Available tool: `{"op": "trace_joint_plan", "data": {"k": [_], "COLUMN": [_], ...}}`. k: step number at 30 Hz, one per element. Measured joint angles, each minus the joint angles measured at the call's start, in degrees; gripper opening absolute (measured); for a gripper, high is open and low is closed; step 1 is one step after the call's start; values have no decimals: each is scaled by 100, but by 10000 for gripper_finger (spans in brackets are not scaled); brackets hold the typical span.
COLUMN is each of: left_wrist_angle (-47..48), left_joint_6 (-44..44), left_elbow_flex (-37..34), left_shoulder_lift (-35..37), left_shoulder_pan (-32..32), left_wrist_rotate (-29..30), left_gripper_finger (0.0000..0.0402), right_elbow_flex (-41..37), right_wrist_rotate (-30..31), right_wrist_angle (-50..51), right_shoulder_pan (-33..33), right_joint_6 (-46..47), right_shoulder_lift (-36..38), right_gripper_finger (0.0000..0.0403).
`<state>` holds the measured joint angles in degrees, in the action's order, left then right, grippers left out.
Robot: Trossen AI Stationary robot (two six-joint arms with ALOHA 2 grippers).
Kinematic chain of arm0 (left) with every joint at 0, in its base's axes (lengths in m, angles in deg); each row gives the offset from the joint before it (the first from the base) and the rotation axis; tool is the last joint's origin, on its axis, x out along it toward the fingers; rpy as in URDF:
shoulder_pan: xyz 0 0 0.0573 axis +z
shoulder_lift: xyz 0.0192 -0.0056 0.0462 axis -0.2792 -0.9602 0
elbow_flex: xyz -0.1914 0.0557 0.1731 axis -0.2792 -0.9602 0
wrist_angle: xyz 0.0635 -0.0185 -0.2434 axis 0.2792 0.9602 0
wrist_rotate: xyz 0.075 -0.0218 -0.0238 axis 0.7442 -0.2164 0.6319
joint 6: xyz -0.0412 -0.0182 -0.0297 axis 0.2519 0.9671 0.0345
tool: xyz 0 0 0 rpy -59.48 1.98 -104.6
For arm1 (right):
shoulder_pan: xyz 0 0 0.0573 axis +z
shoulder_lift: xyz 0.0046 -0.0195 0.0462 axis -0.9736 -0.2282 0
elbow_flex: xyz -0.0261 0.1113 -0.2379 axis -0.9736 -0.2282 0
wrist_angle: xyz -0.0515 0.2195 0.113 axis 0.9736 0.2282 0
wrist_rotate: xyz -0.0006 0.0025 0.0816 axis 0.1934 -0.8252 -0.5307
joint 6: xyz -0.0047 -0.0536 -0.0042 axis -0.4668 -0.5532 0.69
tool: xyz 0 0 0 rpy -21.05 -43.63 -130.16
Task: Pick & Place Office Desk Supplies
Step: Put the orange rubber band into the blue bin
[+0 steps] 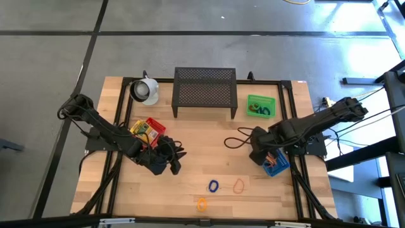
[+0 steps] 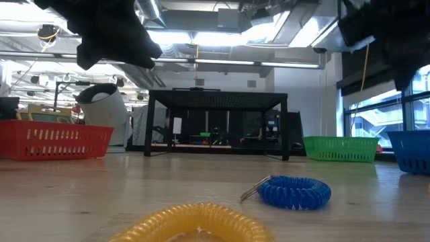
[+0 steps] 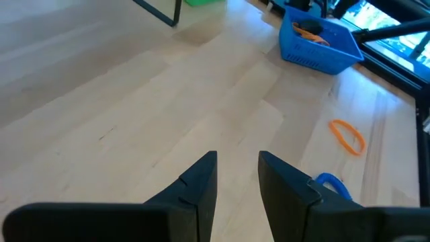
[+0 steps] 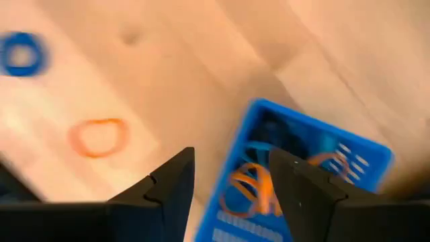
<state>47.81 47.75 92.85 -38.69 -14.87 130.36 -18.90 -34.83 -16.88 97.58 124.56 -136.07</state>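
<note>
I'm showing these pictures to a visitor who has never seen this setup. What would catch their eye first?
Probably the right gripper, open above the small blue plastic bin at the table's right edge, with orange loops lying inside it. Next, three coiled loops loose on the wooden table near its front edge: a blue one, an orange one and a yellow one. The left gripper hangs empty over bare wood beside the red plastic bin.

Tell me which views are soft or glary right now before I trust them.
Right wrist view: motion-smeared, the blue bin and orange loop fuzzy. Low view: the near yellow coil out of focus, ceiling lights bright. High view: glare on the floor at the upper right. Left wrist view: sharp enough.
</note>
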Motion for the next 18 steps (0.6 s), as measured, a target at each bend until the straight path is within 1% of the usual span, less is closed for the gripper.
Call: {"op": "trace_joint_plan", "data": {"k": [4, 8, 13, 18], "left_wrist_angle": [0, -2, -27, -469], "left_joint_6": [36, 241, 586, 614], "left_elbow_flex": [0, 0, 0, 0], "left_shoulder_lift": [0, 0, 0, -27], "left_shoulder_pan": [10, 10, 10, -27], "left_wrist_rotate": [239, 285, 285, 285], "left_gripper_finger": [102, 102, 102, 102], "right_elbow_flex": [141, 139, 139, 139], "right_wrist_rotate": [2, 19, 544, 1070], "right_wrist_angle": [-579, -1219, -1535, -1569], "right_shoulder_pan": [177, 520, 1061, 1551], "right_joint_6": [-453, -751, -863, -1194], "right_shoulder_lift": [2, -38, -188, -517], "right_gripper_finger": [194, 194, 194, 194]}}
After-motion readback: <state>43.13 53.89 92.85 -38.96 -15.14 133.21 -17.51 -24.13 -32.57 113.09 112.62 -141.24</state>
